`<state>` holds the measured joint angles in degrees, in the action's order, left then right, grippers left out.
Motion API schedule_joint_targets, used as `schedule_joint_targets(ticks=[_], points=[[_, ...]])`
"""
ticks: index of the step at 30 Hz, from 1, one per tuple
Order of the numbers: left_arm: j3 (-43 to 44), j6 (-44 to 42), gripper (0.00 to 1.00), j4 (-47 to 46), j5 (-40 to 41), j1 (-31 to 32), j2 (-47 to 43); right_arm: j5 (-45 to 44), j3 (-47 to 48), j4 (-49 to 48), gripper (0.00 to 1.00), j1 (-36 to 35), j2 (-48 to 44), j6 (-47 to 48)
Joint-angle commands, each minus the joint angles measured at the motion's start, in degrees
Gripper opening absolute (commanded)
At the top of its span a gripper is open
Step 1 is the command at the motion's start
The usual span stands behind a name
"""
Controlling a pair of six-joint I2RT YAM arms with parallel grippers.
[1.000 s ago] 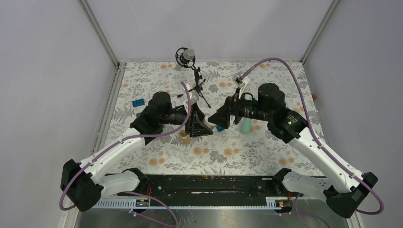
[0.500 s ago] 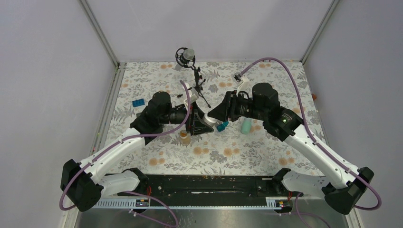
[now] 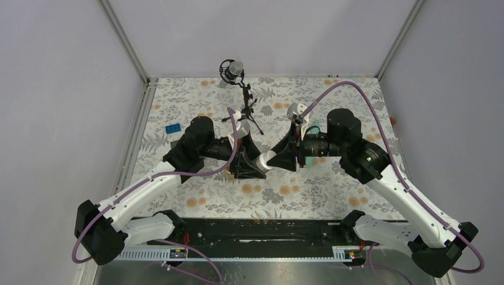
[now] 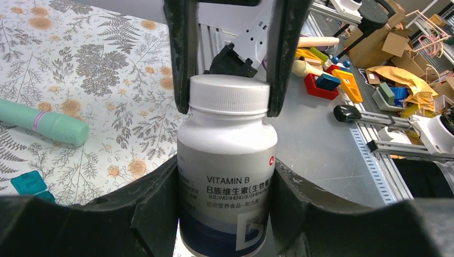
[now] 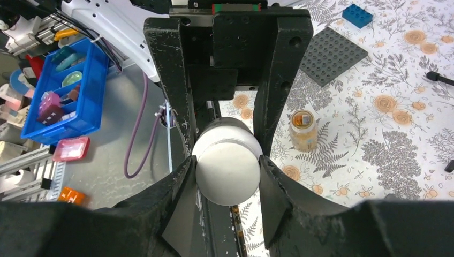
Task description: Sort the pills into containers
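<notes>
Pale grey walls (image 3: 59,89) and metal corner posts (image 3: 123,41) close in the table (image 3: 178,101) with its flowered cloth (image 3: 333,196), where a blue brick (image 3: 173,129) lies near the left edge. In the middle the left gripper (image 3: 251,162) pinches the body of a vitamin bottle (image 4: 227,176), and the right gripper (image 3: 273,160) is clamped on its cap (image 5: 227,167). A small glass jar (image 5: 303,127) stands on the cloth; the mint-green tube (image 4: 43,122) and the teal box (image 4: 29,183) lie near each other, not touching.
</notes>
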<state>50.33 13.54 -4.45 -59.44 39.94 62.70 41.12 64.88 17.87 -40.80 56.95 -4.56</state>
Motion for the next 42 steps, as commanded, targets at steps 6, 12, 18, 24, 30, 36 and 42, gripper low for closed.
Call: schedule_joint_targets(ticks=[6,12,18,24,30,36,42], points=[[0.3,1.3,0.0,0.0,6.5,-1.7,-0.2,-7.8,3.8,-0.9,0.99,0.0,5.5,-13.9],[0.1,1.5,0.0,0.0,9.4,-1.7,0.1,-10.5,-0.5,-8.2,0.9,-0.1,6.3,-24.1],[-0.2,1.5,0.0,0.0,9.9,-1.7,0.0,-11.8,-0.2,-7.0,0.71,-0.1,4.6,-25.7],[-0.7,1.5,0.0,0.4,10.1,-1.7,-0.2,-14.8,0.1,-5.4,0.86,-0.1,2.2,-26.4],[-0.8,1.6,0.0,0.5,10.4,-1.7,-0.8,-14.5,4.0,0.8,0.63,0.1,5.5,-26.0],[-1.0,1.5,0.0,1.1,10.3,-1.7,-1.4,-12.7,4.6,1.7,0.33,0.3,6.4,-24.1],[-1.1,0.9,0.0,1.7,8.1,-1.7,-1.8,-5.6,4.2,0.4,0.13,1.2,3.1,-14.1]])
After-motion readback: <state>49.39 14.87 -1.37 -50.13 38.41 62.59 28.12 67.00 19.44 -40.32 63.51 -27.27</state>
